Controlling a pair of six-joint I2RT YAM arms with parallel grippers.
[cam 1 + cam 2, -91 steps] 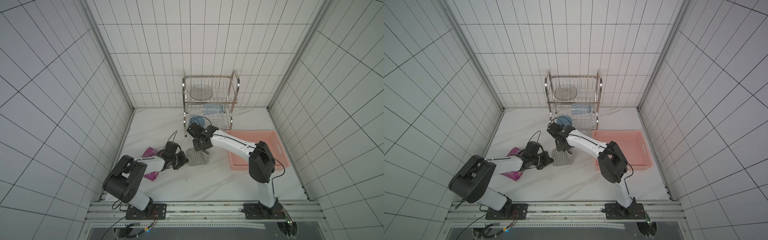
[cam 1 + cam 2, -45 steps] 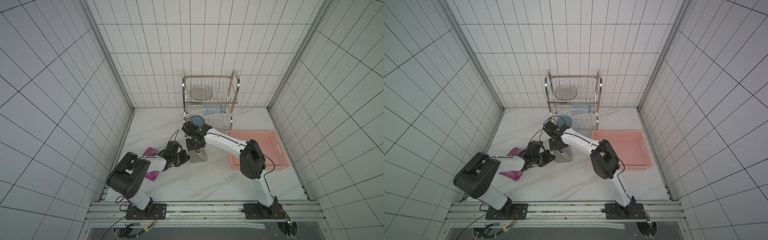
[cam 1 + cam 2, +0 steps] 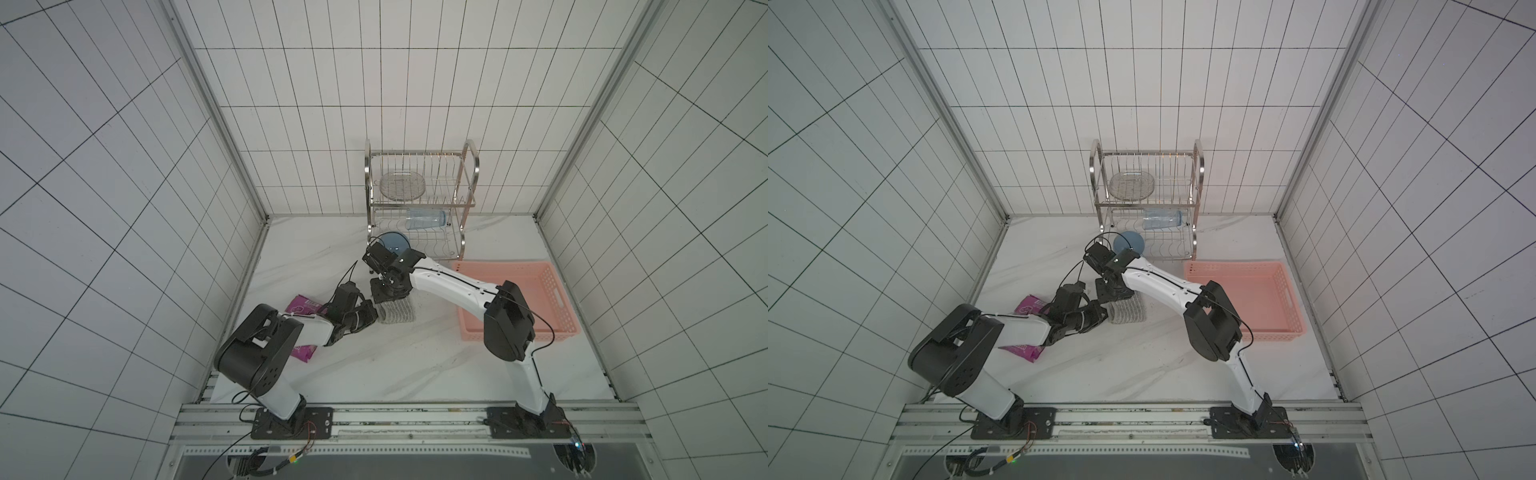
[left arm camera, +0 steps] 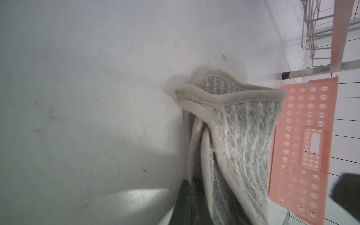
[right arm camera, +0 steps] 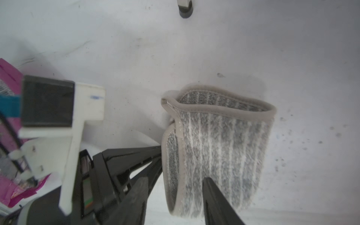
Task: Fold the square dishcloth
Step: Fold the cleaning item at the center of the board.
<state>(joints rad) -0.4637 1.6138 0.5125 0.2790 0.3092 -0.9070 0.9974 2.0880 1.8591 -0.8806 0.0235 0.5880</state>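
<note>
Clamped shut, the left tool (image 3: pixel 372 318) pinches the edge of the dishcloth (image 3: pixel 398 311) on the snack bag (image 3: pixel 302 308) side. Doubled layers show between its fingers in the left wrist view. Just beyond, the right tool (image 5: pixel 175 180) has parted its jaws, letting go of the edge it carried. The cloth now lies doubled over on the bench (image 3: pixel 395 368), stripes up, its top layer slightly bulged. The first fold looks laid, with a second fold or a smoothing press probably left. Farther back, the pink basket (image 3: pixel 559 291) and wire rack (image 3: pixel 422 154) stand as before.
</note>
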